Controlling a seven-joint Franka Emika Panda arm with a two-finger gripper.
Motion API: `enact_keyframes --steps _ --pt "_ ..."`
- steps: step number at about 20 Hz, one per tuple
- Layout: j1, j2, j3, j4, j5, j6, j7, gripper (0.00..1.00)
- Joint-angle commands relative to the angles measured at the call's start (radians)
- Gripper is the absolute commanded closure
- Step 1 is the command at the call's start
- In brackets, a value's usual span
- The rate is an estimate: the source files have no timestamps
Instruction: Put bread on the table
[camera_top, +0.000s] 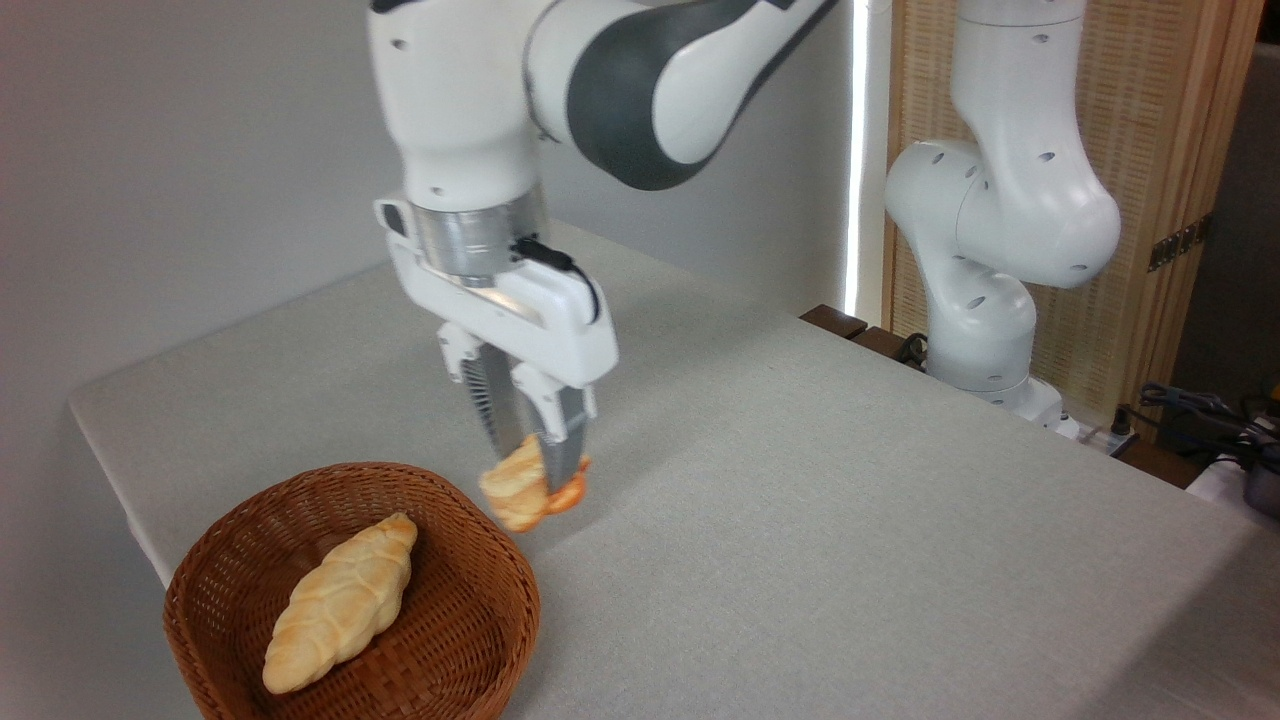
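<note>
Two breads show: a small chunky golden roll with orange-brown edges, clamped between the fingers of the white two-finger gripper and hanging just above the cloth, and a longer braided pale loaf lying in the one round brown wicker basket (below-left of the gripper, its rim just beside the roll). Beneath lies a large tabletop covered in light grey-beige cloth, with a grey wall behind and a bamboo screen behind the arm's base.

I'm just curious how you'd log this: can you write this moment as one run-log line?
tool: shut on bread | bread: held beside basket, above table | basket: braided loaf inside | step: bread not yet released
</note>
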Motion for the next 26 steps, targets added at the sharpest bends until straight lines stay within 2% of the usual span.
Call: enact_keyframes --steps 1,16,24,26 --pt "-0.013 -0.055 -0.009 -0.092 0.004 -0.001 0.005 0.0" --pt "-0.015 -0.036 -0.012 -0.088 0.004 0.028 0.003 0.0" --pt "-0.006 -0.029 0.003 0.075 0.001 0.031 0.003 0.0" --pt "-0.004 -0.012 0.017 0.072 -0.005 0.016 0.003 0.0"
